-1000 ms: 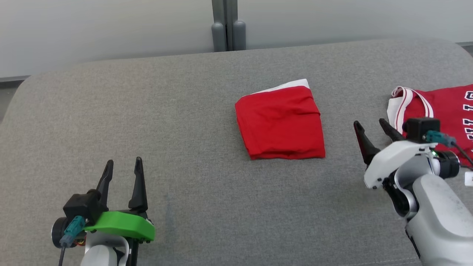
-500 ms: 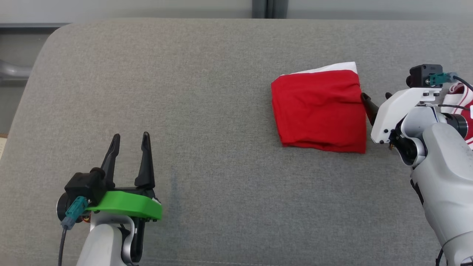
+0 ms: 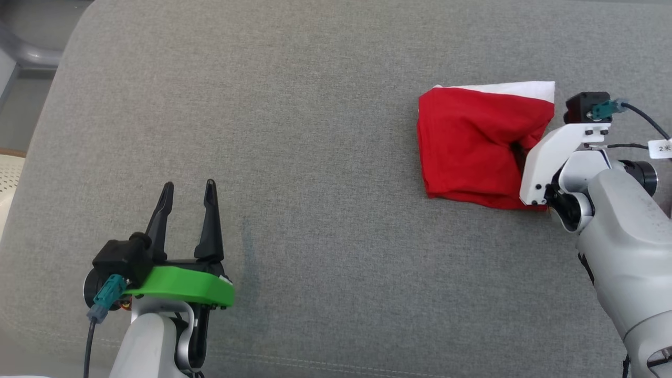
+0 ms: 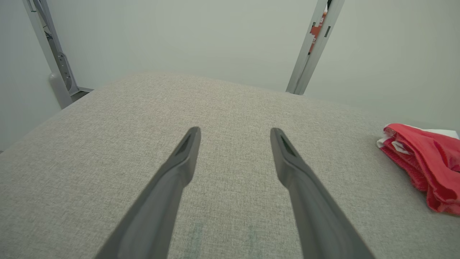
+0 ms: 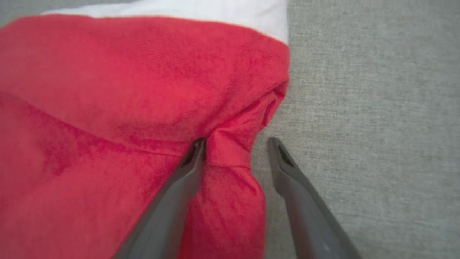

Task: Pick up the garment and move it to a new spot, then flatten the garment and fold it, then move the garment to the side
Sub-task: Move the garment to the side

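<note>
My right tool (image 5: 237, 144) sits at the right edge of the garment (image 3: 472, 142), low over the tabletop (image 3: 315, 131). Its jaws are apart and straddle a small raised fold at that edge. In the right wrist view, one finger (image 5: 187, 165) lies on the red cloth with its tip pressed against the fold. The other finger (image 5: 287, 169) is on the bare grey cover just beside the garment. The fold fills part of the gap between them, but the jaws are not clamped on it. In the head view the cloth puckers inward where the tool meets it, and the tool's white mount hides the fingertips.

The garment is a folded red bundle lying flat on the right part of the tabletop. A white strip (image 3: 517, 89) shows along its far edge.

My left tool (image 3: 189, 185) hovers over the near left part of the tabletop, well apart from the garment. Its jaws are wide and hold nothing. In the left wrist view the garment lies far off to the right of those fingers, its layered edge facing them.
</note>
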You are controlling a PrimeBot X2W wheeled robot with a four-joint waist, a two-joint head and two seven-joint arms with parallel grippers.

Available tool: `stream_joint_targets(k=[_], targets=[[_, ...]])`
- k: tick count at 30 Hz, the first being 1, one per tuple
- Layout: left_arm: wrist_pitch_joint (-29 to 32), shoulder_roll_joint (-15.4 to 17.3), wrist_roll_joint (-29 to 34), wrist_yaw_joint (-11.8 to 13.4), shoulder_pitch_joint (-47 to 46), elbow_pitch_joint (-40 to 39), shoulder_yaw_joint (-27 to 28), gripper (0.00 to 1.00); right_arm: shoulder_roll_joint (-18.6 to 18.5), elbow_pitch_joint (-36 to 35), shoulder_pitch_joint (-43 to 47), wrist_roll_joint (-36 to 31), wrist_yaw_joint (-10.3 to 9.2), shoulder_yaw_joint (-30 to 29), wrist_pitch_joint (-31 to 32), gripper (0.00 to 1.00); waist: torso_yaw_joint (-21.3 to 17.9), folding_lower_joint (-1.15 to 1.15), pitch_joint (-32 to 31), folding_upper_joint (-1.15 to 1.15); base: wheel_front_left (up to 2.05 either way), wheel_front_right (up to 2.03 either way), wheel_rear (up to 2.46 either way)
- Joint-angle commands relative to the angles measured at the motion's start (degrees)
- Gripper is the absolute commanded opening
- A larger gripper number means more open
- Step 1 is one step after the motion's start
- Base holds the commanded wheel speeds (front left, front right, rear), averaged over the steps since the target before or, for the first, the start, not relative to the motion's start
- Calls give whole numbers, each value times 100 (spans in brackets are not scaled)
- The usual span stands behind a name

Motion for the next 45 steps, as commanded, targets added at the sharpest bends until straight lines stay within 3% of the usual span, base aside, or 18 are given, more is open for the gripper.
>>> stream_joint_targets(k=[1,9,14,20,24,32,45], targets=[[-16,19,-64,19,-97,-30,10,100,39,130,216,-57,21,221,169,0,-78,0,6,0,0,0,0],[-16,19,-33,45,-72,-208,151,100,-692,-783,-423,-331,8,1415,318,0,-598,0,-24,0,0,0,0],[-16,22,103,0,-37,-242,254,100,-1283,-1571,-797,-67,10,2170,724,0,-1104,0,-60,0,0,0,0],[-16,22,287,-59,-86,-296,356,100,-1988,-2304,-993,372,10,2477,1058,0,-1707,0,-26,0,0,0,0],[-16,21,373,-104,-218,-317,345,100,-2384,-2404,-949,401,10,2497,1042,0,-1929,0,70,0,0,0,0],[-16,22,551,-168,-368,-406,348,100,-2975,-1972,-887,-38,10,2220,605,0,-1922,0,395,0,0,0,0],[-16,21,616,-196,-532,-499,327,100,-3371,-781,-862,-836,10,1606,60,0,-1357,0,925,0,0,0,0]])
